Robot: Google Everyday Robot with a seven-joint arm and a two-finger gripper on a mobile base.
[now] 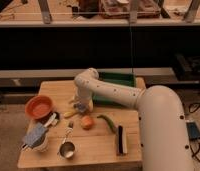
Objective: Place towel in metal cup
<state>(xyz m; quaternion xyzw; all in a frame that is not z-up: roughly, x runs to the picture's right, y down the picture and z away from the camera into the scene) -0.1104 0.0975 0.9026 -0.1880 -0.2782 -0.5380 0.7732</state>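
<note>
Gripper low over the middle of the counter, with the towel well apart to its near left.

Whether the gripper is clenched or released cannot be told. Just near-right of it lies an orange fruit. The metal cup stands nearer still, close to the front edge. The grey towel is draped over a white bowl, left of the cup. An orange bowl sits far left.

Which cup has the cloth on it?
The white cup beside the orange bowl carries the grey towel; the shiny metal cup doesn't. The gripper is near the round orange fruit.
</note>
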